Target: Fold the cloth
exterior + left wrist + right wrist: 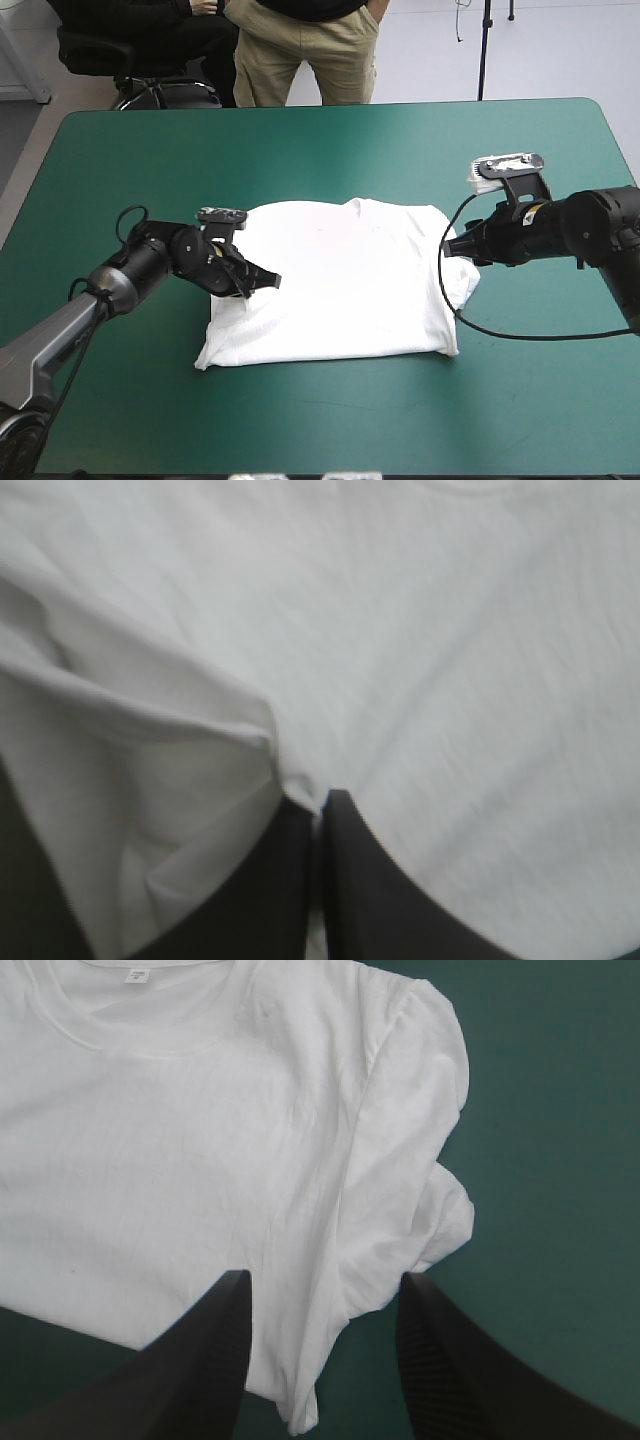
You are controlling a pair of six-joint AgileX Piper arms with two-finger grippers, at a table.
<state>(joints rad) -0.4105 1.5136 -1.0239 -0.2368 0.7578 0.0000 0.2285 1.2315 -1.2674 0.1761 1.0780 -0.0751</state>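
Pinching the T-shirt [350, 280] is the left tool [318, 798]; right tool [325, 1280] gapes.

Grey-and-black arms [130, 272], broad black fin-shaped fingers [200, 1370]

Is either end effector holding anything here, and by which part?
The left end effector is shut on the white short-sleeved T-shirt, pinching a fold at its left edge. The right end effector is open, holding nothing.

No legible text; T-shirt [200, 1140] neck tag [137, 974] unreadable.
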